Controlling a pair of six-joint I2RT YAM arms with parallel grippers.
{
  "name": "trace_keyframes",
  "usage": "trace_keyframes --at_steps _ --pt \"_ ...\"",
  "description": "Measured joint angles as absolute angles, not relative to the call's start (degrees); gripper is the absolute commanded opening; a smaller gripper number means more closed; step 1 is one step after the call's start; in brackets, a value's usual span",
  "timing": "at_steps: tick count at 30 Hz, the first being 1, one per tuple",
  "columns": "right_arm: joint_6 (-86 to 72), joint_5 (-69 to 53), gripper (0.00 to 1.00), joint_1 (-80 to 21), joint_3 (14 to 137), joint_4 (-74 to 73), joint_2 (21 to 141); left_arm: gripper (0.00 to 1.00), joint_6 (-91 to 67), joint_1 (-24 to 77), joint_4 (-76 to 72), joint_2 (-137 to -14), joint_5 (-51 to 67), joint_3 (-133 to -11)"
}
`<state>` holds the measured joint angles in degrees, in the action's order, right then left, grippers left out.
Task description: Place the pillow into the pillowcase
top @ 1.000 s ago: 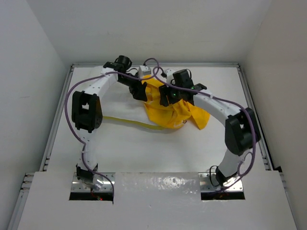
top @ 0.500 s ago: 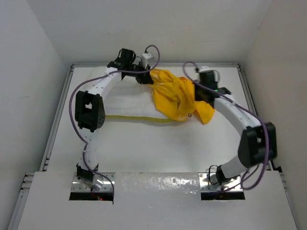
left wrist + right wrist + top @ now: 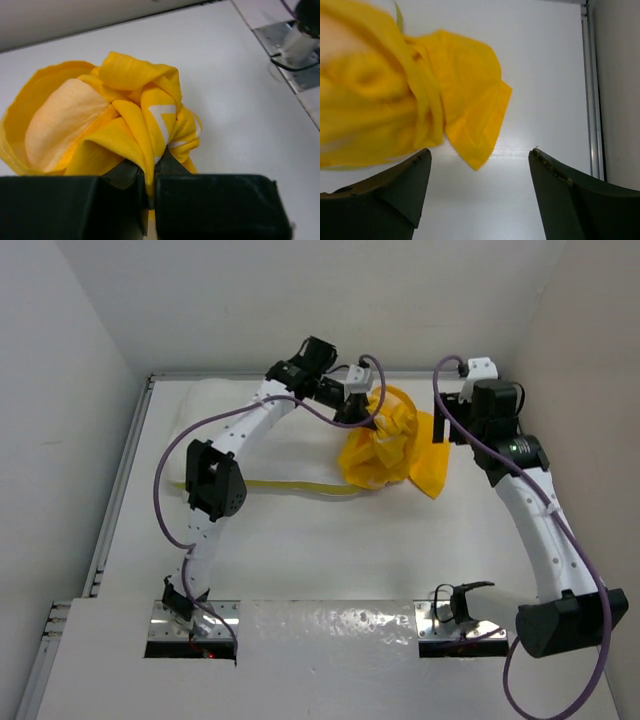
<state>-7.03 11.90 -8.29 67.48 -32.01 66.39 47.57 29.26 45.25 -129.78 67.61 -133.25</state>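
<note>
The yellow pillowcase (image 3: 390,445) hangs bunched over the back of the table, right of the middle. My left gripper (image 3: 372,423) reaches across to its left side and is shut on a fold of the pillowcase (image 3: 145,130), the cloth pinched between the left gripper's (image 3: 150,172) jaws. The white pillow (image 3: 290,455) lies flat to the left, its yellow edge band toward me, partly under the left arm. My right gripper (image 3: 452,428) hovers just right of the bunch. In its wrist view the right gripper (image 3: 480,155) is open and empty, with a loose corner of the pillowcase (image 3: 470,115) beyond it.
Metal rails run along the table's left side and its right side (image 3: 525,470), with white walls close behind and beside. The right rail (image 3: 592,90) also shows in the right wrist view. The right arm's base plate (image 3: 295,55) sits at the near edge.
The left arm swung right along the back, dragging the pillowcase off the pillow up into a tighter bunch. The right gripper let go of the cloth, opened and drew back to the right.
</note>
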Motion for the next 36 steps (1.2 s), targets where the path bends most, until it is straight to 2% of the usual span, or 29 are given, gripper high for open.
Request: trace_keyframes --at_steps 3,4,6,9,10,13,16,17,23,26,27,29,31,32,33,34,36 --pt "-6.39 11.09 0.88 -8.29 75.35 -31.92 70.74 0.69 54.13 32.08 50.7 -130.56 68.01 -131.15" --pt "-6.13 10.28 0.88 -8.29 78.65 -32.1 72.71 0.99 56.69 32.84 53.74 -130.56 66.83 -130.23" --pt "-5.54 7.88 0.88 -8.27 84.27 -32.16 76.53 1.0 62.08 33.93 60.55 -130.56 63.22 -129.16" --pt "-4.25 2.02 0.75 -8.27 88.84 -32.53 81.36 1.0 65.8 34.0 68.07 -130.56 55.61 -128.01" --pt "-3.79 -0.14 0.62 -8.27 89.38 -32.73 82.87 1.0 65.73 33.5 69.23 -130.5 53.69 -127.7" --pt "-1.78 -5.82 0.38 -8.4 89.08 -33.78 87.2 1.0 61.76 30.02 67.51 -128.11 48.21 -123.15" --pt "-0.43 -7.97 0.4 -8.67 86.91 -35.03 90.41 1.0 55.55 25.91 62.74 -123.79 39.4 -118.48" --pt "-0.16 -7.66 0.47 -8.73 85.76 -35.29 90.8 1.0 53.67 24.71 60.88 -122.61 35.97 -118.02" --pt "-3.44 3.11 0.52 -6.68 77.19 -37.43 89.27 1.0 47.86 23.14 46.44 -119.98 18.48 -116.42" --pt "-6.15 3.86 0.6 -3.25 72.31 -38.11 86.98 1.0 48.66 22.92 43.62 -122.37 16.14 -116.36" --pt "-6.59 3.2 0.67 -2.24 70.02 -38.06 85.6 1.0 49.41 22.85 42.87 -123.33 15.84 -116.01" --pt "-7.05 0.91 0.75 -2.46 64.51 -36.69 82.08 1.0 50.94 22.68 41.69 -125.29 15.55 -113.84" --pt "-7.22 -0.56 0.79 -5.98 59.0 -35.66 78.35 0.86 52.23 22.44 41.25 -126.87 15.7 -110.17" --pt "-7.55 -0.93 0.78 -8.51 56.62 -34.74 76.93 0.76 52.53 22.37 40.29 -127.33 15.9 -108.2" --pt "-7.84 -1.74 0.76 -10.57 55.02 -34.04 76.36 0.52 52.62 22.28 39.29 -127.52 16.1 -106.59" --pt "-8.34 -2.39 0.62 -12.73 53.78 -32.82 76.49 0.37 52.66 22.04 37.89 -127.37 16.47 -105.14" --pt "-9.23 -1.61 0.4 -13.76 53.25 -30.81 78.67 0.0 52.07 21.58 36.12 -126.43 16.78 -103.9"
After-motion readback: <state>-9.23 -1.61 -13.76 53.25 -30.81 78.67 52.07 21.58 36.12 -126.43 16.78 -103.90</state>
